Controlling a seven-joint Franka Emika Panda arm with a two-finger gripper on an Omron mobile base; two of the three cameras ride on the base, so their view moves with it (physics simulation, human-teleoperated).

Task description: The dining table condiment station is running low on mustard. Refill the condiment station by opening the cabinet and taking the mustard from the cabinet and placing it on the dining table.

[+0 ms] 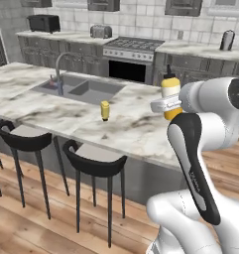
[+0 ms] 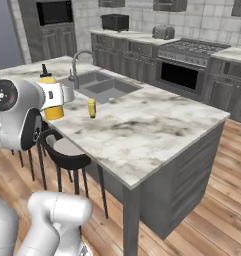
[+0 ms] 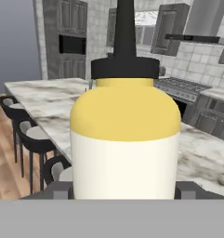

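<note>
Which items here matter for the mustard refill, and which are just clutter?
Job:
- mustard, held upright in the gripper
- dining table

Lying about:
- small yellow jar on the table near the sink
- stools
- toaster

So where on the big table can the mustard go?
The dining table has bare stone from the small yellow jar out to its near corner. Around the middle are the sink and faucet. The pincer holds the mustard.

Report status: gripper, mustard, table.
Gripper shut on yellow squeeze mustard bottle with dark nozzle, upright, held above floor beside marbled dining table. Small yellow jar stands on the table near grey sink.
</note>
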